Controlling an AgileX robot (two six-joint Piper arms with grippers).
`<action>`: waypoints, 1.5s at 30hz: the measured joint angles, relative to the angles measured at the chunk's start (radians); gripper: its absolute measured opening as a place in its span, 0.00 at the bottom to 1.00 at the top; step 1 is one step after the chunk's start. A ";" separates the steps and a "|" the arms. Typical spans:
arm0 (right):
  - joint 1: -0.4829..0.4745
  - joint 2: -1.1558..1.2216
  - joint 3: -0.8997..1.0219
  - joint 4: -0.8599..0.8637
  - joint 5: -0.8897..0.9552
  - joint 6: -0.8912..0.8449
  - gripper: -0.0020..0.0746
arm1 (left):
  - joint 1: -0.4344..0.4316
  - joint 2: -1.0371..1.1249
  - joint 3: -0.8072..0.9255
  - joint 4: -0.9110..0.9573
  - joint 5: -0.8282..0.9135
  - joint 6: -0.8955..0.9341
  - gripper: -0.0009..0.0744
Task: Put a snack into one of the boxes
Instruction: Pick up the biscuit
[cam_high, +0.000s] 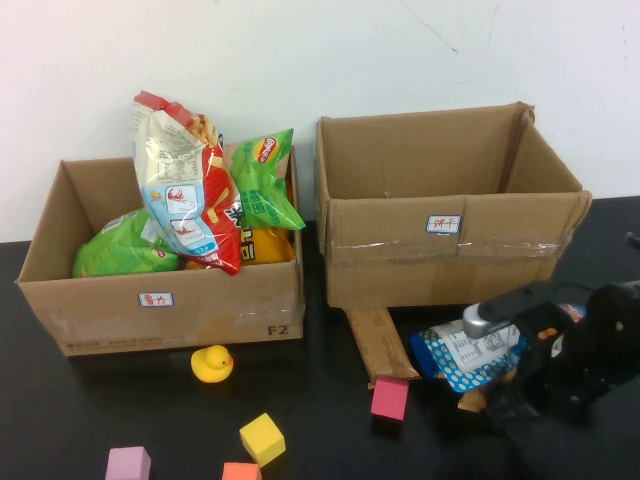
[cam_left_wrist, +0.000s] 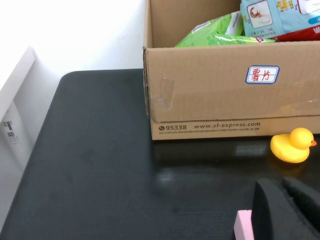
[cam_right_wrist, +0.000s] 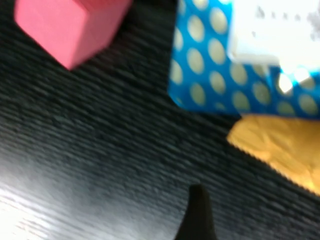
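The black worktop holds two cardboard boxes side by side. The left box is stuffed with snack bags, red, white and green. The right box looks open, and its inside cannot be seen.

The blue dotted snack pack lies on the worktop just in front of the right box, at about 4 o'clock in the high view. A pink block sits near it, at its 8 o'clock. The right pincer is low beside the pack; it is apart.

A yellow duck sits just in front of the left box. The left pincer is high above the worktop, well away from a light pink block, at 7 o'clock in the high view. Its jaws are together.
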 joint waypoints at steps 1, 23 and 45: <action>-0.009 0.000 0.000 -0.002 0.012 0.000 0.72 | 0.000 0.000 0.000 0.000 0.000 0.000 0.01; -0.060 0.127 0.042 0.224 -0.280 -0.008 0.72 | 0.000 0.000 0.000 0.000 0.000 0.000 0.01; -0.060 -0.002 0.046 0.114 -0.105 -0.011 0.04 | 0.000 0.000 0.000 0.000 0.000 0.000 0.01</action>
